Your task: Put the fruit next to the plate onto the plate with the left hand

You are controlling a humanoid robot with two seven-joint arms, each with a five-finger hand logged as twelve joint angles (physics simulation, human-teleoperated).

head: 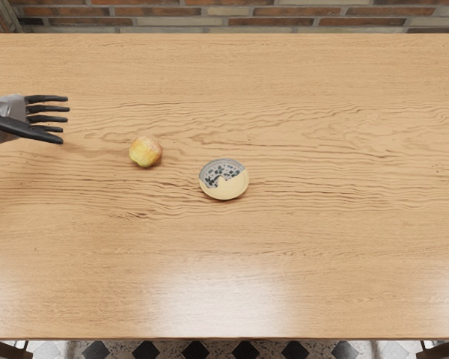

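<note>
A yellow-green apple (145,151) with a reddish blush lies on the wooden table (284,254), left of centre. A small cream plate (224,179) with a blue pattern sits just to its lower right, a short gap between them. My left hand (49,118) enters from the left edge, well to the left of the apple and slightly farther back. Its dark fingers (46,109) are stretched out straight toward the right and hold nothing. The right arm does not show.
The table's far edge meets a brick wall (224,15) at the top. A tiled floor (209,350) shows below the table's front edge.
</note>
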